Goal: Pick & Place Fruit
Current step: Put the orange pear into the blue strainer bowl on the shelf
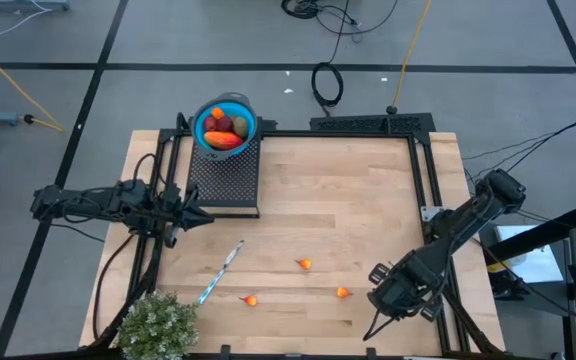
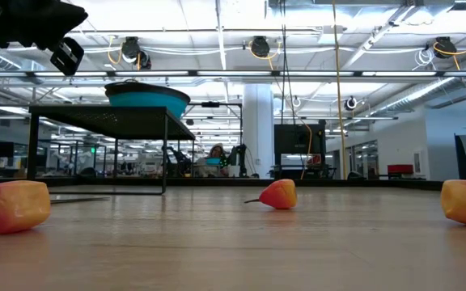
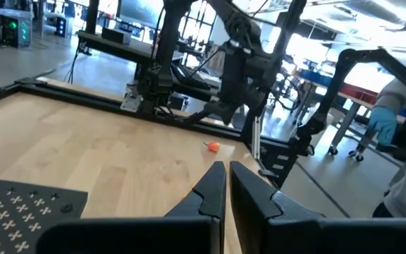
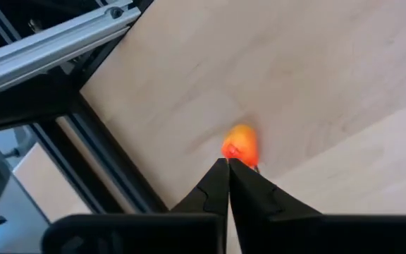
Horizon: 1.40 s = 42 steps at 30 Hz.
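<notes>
Lying just beyond right end effector [image 4: 228, 164] tips: orange fruit [image 4: 240, 146].

No readable text, label, brand, number or sign in any view. Perforated black platform [image 3: 27, 201], lower left of left wrist view: white cross-shaped marks only, no letters. Background room in low view: screens and fixtures too small to read.
</notes>
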{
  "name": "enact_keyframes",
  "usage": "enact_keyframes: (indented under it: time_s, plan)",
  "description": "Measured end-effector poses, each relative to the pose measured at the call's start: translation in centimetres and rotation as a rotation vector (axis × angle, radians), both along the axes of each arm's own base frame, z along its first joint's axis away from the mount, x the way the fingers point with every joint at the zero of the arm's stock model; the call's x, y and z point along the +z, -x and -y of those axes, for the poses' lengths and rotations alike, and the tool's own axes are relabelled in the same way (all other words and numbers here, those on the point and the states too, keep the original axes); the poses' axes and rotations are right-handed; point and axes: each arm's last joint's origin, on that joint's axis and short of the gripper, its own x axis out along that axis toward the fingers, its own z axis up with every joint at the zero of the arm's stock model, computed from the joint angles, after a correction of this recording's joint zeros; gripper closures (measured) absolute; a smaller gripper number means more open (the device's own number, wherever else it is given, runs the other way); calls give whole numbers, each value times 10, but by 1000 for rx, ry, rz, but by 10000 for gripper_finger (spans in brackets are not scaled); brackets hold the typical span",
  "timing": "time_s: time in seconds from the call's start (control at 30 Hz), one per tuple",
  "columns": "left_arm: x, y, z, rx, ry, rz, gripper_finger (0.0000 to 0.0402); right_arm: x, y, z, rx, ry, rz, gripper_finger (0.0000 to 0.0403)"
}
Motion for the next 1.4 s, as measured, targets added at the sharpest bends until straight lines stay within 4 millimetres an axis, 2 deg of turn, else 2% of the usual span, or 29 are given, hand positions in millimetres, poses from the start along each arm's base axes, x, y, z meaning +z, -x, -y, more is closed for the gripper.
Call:
enact_keyframes:
  time_s: [0.13, 0.47, 0.67, 0.83, 1.1, 1.4]
  plan:
    - [1, 0, 0, 0, 1, 14, 382, -5, 0, 0, 37, -12, 20, 376]
    - [2, 0, 0, 6, 2, 15, 382, -16, 2, 2, 55, -16, 23, 260]
    - [1, 0, 0, 9, 29, 9, 382, -28, -1, -1, 55, -67, 82, 213]
    - [1, 0, 0, 8, 53, 3, 382, -38, 4, -1, 64, -66, 82, 198]
    - [1, 0, 0, 9, 51, 4, 382, -53, 17, -9, 95, -86, 97, 201]
    - [2, 0, 0, 9, 51, 4, 382, -57, 17, -8, 86, -21, 155, 200]
